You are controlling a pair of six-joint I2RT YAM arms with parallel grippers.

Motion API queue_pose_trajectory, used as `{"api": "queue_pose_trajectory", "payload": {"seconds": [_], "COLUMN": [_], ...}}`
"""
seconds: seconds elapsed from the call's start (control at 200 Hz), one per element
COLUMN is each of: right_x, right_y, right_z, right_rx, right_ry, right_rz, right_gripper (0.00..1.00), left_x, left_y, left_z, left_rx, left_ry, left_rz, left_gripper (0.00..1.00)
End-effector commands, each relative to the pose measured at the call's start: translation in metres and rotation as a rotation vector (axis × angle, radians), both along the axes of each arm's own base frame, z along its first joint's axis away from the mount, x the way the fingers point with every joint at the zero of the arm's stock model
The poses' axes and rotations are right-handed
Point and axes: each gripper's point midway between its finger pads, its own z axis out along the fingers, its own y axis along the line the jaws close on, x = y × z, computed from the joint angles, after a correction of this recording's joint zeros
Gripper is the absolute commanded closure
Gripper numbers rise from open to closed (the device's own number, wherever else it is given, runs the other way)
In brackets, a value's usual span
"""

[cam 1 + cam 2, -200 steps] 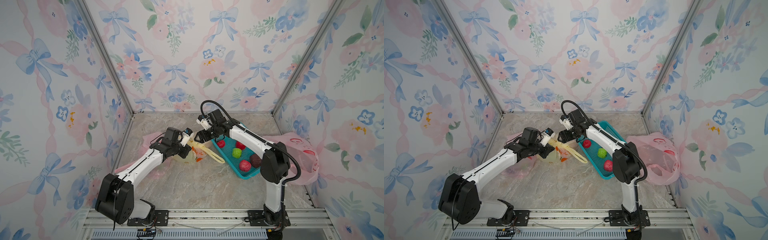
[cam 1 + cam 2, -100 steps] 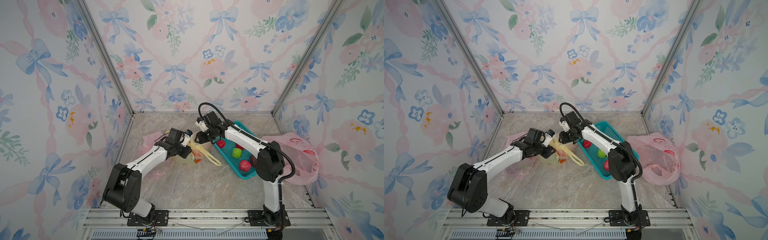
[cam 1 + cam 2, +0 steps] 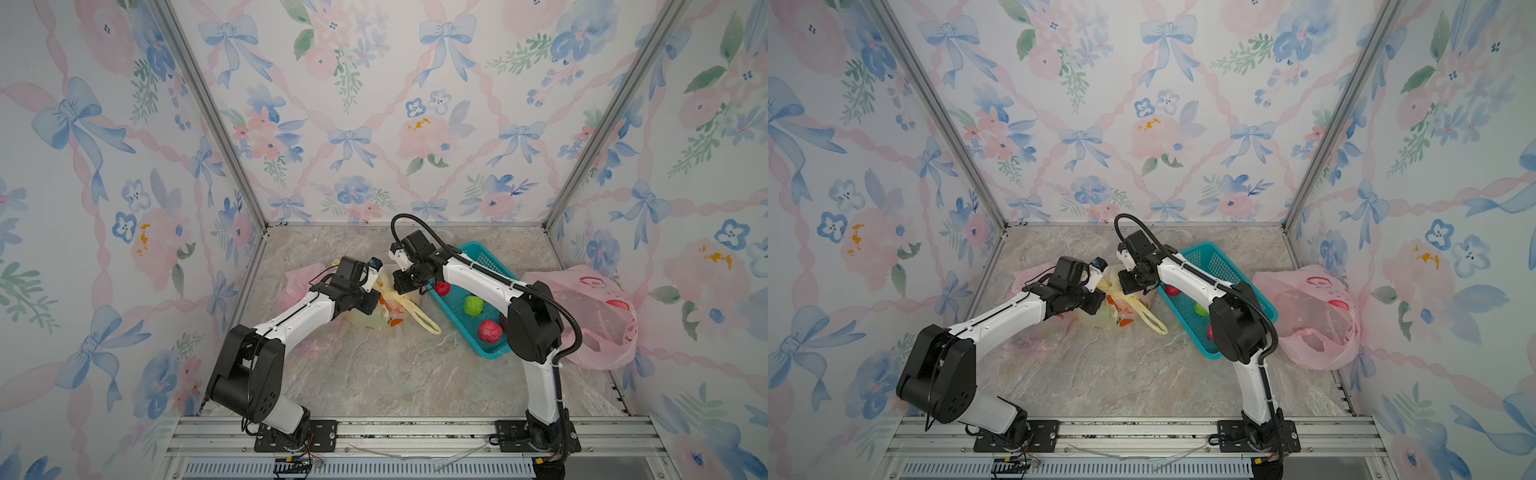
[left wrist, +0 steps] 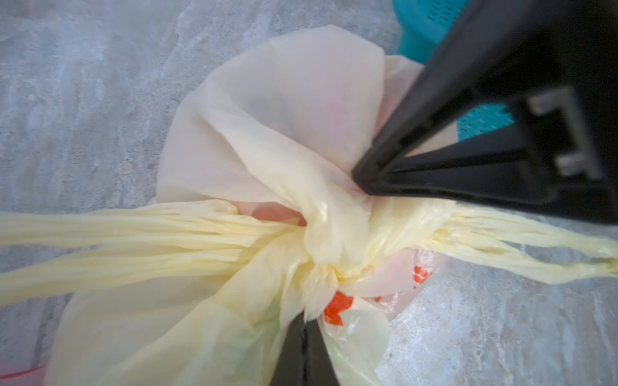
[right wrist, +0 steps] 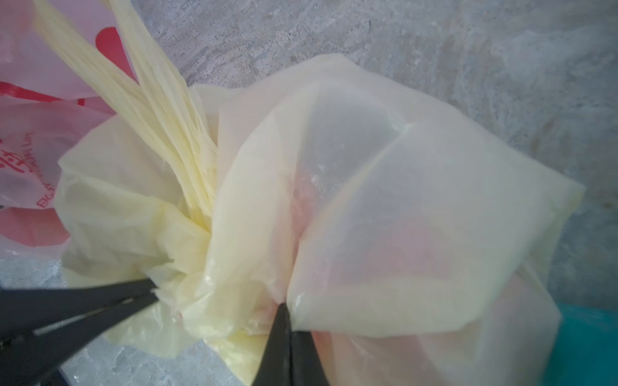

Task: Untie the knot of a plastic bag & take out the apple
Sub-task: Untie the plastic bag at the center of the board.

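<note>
jaws both shut now: my right gripper (image 5: pixel 284 309), wide a second ago, has clamped onto film of yellow bag (image 3: pixel 388 309) just beside knot (image 4: pixel 334 249). my left gripper (image 4: pixel 305 320) also pinched shut on film, knot's other side. knot not undone, handles trailing loose. apple (image 5: pixel 418 240) only reddish blur inside bag, on table (image 3: pixel 395 374) beside teal basket (image 3: pixel 492 354). meaning, i judge: opposed hold set, pulling apart comes next.

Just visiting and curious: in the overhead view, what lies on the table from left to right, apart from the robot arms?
left pink bag → yellow bag → basket → right pink bag
</note>
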Motion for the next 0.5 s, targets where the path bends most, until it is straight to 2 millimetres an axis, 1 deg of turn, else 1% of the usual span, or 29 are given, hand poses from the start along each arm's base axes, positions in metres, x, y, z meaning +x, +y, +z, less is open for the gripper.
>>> {"api": "queue_pose_trajectory", "payload": {"seconds": [0.0, 0.115, 0.135, 0.18, 0.235, 0.25, 0.255, 0.29, 0.405, 0.495], "right_x": [-0.005, -0.019, -0.022, -0.029, -0.037, -0.039, -0.041, -0.047, -0.064, -0.078], "right_y": [-0.025, -0.046, -0.051, -0.057, -0.064, -0.066, -0.067, -0.071, -0.083, -0.089], "right_z": [0.032, 0.044, 0.043, 0.048, 0.048, 0.043, 0.052, 0.053, 0.043, 0.034], "right_rx": [0.011, 0.033, 0.031, 0.043, 0.048, 0.043, 0.057, 0.061, 0.049, 0.047], "right_ry": [-0.093, -0.12, -0.117, -0.13, -0.134, -0.127, -0.144, -0.149, -0.131, -0.103], "right_rz": [-0.038, -0.063, -0.065, -0.068, -0.073, -0.074, -0.075, -0.073, -0.068, -0.054], "right_gripper": [1.0, 1.0, 1.0, 1.0, 1.0, 1.0, 1.0, 1.0, 1.0, 1.0], "left_x": [0.017, 0.032, 0.034, 0.039, 0.046, 0.048, 0.048, 0.053, 0.07, 0.083], "left_y": [0.032, 0.054, 0.058, 0.063, 0.07, 0.071, 0.071, 0.073, 0.077, 0.081], "left_z": [0.014, 0.029, 0.032, 0.04, 0.048, 0.051, 0.051, 0.058, 0.072, 0.081], "left_rx": [-0.004, -0.028, -0.034, -0.054, -0.081, -0.089, -0.091, -0.11, -0.171, -0.232], "left_ry": [-0.07, -0.125, -0.135, -0.159, -0.184, -0.191, -0.192, -0.208, -0.233, -0.248], "left_rz": [0.144, 0.243, 0.258, 0.285, 0.312, 0.317, 0.319, 0.328, 0.347, 0.362], "left_gripper": [0.95, 0.96, 0.96, 0.96, 0.96, 0.96, 0.96, 0.95, 0.95, 0.95]}}
